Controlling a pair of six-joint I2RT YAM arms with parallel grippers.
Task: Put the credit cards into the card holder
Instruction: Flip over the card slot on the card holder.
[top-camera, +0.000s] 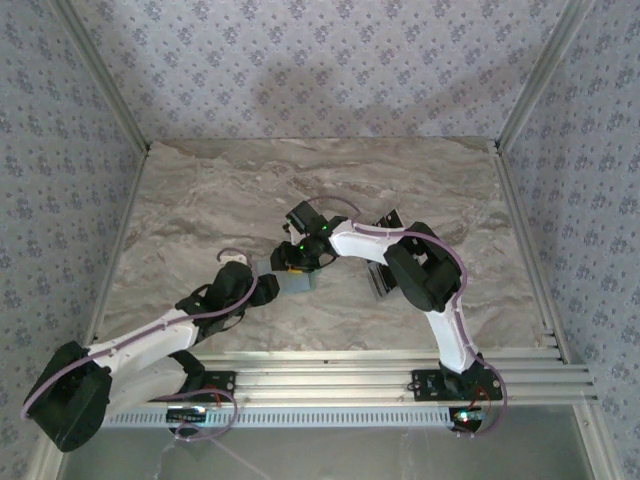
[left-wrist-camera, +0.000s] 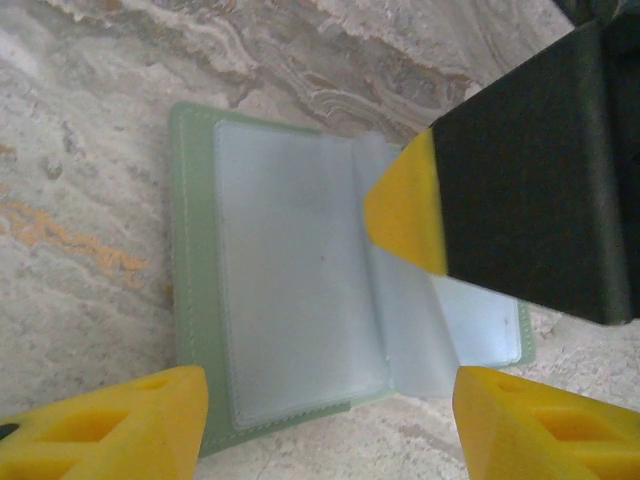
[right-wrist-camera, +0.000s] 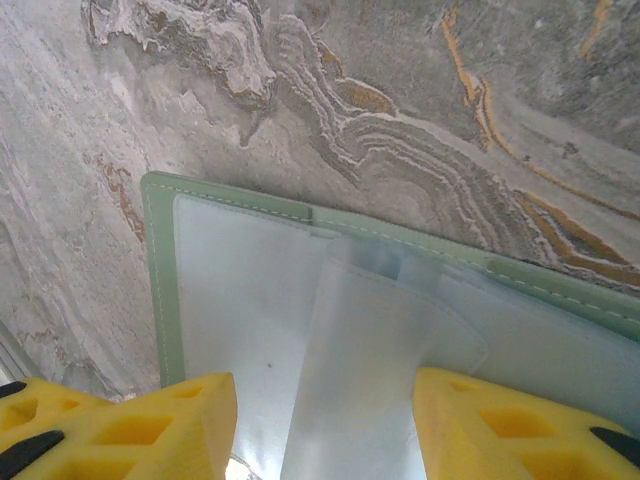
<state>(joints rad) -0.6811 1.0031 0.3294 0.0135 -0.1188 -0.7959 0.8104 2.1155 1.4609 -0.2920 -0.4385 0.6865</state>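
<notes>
The card holder (left-wrist-camera: 200, 300) lies open on the marble, sage-green rim around pale grey sleeves, seen from above as a small patch (top-camera: 299, 284) at mid-table. My left gripper (left-wrist-camera: 330, 430) is open at its near edge, a yellow finger on each side. My right gripper (right-wrist-camera: 325, 430) is open right over the holder (right-wrist-camera: 160, 290), and a clear sleeve leaf (right-wrist-camera: 370, 380) rises between its fingers. One right fingertip (left-wrist-camera: 405, 215) rests on the sleeves. From above, both grippers (top-camera: 268, 282) (top-camera: 293, 264) meet at the holder. The credit cards (top-camera: 377, 284) sit to its right, partly hidden by the right arm.
The marble tabletop (top-camera: 200, 200) is walled by patterned panels at the back and sides. An aluminium rail (top-camera: 330, 375) runs along the near edge by the arm bases. The right arm's elbow (top-camera: 420, 275) hangs over the cards' area.
</notes>
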